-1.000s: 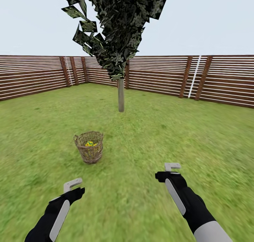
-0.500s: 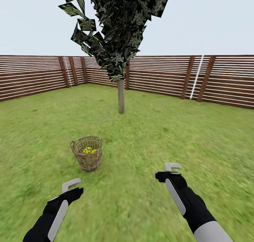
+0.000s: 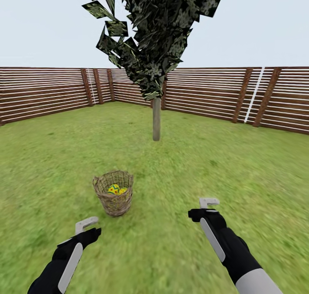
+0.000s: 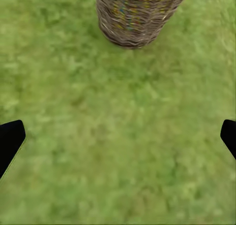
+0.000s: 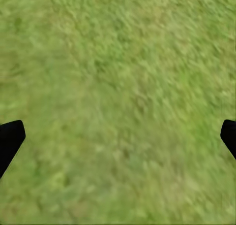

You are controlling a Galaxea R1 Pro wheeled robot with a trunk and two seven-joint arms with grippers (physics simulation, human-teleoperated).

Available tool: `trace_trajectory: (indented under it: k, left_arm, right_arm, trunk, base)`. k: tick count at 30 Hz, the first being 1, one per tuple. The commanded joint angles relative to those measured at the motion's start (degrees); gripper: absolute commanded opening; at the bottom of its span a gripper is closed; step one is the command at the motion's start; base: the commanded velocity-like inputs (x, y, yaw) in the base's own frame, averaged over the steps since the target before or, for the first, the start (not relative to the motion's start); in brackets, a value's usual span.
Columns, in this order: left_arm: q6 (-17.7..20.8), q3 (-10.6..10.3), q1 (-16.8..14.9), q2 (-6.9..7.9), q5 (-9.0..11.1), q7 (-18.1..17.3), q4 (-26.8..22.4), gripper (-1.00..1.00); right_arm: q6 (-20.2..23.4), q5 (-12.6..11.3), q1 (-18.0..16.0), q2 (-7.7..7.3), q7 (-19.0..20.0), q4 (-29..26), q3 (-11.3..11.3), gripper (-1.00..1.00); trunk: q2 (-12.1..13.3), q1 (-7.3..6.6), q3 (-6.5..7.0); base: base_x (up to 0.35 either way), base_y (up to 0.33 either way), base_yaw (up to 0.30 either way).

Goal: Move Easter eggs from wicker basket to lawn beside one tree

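On the lawn [image 3: 223, 165], the wicker basket [image 3: 114, 193] stands just ahead of the left gripper [image 3: 87, 225], with the eggs [image 3: 116, 189] inside it and the tree [image 3: 156, 118] well beyond. Both the left and the right gripper [image 3: 209, 204] hang over bare grass, fingers spread wide and holding nothing. A careless reach could catch the rim and tip the light basket, spilling the eggs.

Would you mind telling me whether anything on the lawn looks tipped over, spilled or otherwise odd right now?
Nothing stands out. The wicker basket stands upright on the lawn with the yellow eggs inside it, none on the grass. The tree rises behind it and to the right. Both tools, left and right, hang empty above the grass.
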Motion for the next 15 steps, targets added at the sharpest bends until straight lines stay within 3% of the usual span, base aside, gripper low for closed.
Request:
trace_trajectory:
  k: [1, 6, 9, 10, 13, 14, 15]
  left_arm:
    - [0.20, -0.09, -0.05, 0.01, 0.58, 0.46, -0.01, 1.00]
    - [0.78, -0.25, -0.06, 0.27, -1.02, 0.38, 0.69, 1.00]
    - [2.27, -0.10, -0.05, 1.00, -4.60, 0.03, 2.34, 1.00]
    - [2.54, 0.26, -0.06, 2.92, -6.32, -0.40, 3.07, 1.00]
    - [2.42, 1.05, -0.04, 9.16, -7.47, -3.43, 6.00, 1.00]
    - [2.42, 1.13, -0.05, 9.88, -7.56, -4.13, 6.25, 1.00]
    - [2.65, 1.71, -0.05, 12.38, -7.82, -8.20, 7.23, 1.00]
  right_arm:
    - [0.16, -0.63, -0.04, -0.10, -0.59, -0.07, 0.14, 1.00]
    - [0.27, -0.81, -0.04, -0.71, -0.50, -0.08, -0.32, 1.00]
    - [0.28, -0.92, -0.04, -1.28, -0.34, -0.06, -2.01, 1.00]
    - [0.31, -0.89, -0.04, -1.33, -0.29, -0.05, -2.53, 1.00]
    - [0.35, -0.87, -0.04, -1.36, -0.26, -0.05, -2.82, 1.00]
    - [0.38, -0.89, -0.04, -1.38, -0.25, -0.05, -2.84, 1.00]
    - [0.43, -0.95, -0.04, -1.49, -0.20, -0.05, -2.98, 1.00]
  trunk:
    - [-0.03, 0.03, -0.06]
    - [-0.03, 0.03, -0.06]
    - [-0.03, 0.03, -0.06]
    - [-0.03, 0.03, -0.06]
    - [-0.03, 0.03, -0.06]
    - [-0.03, 0.03, -0.06]
    - [-0.03, 0.03, -0.06]
  base:
    - [0.324, 0.102, 0.138]
    - [0.324, 0.089, 0.052]
    - [0.324, 0.065, 0.008]
    - [0.321, 0.120, 0.003]
    - [0.319, 0.149, 0.001]
    - [0.318, 0.163, 0.001]
    - [0.318, 0.171, 0.000]
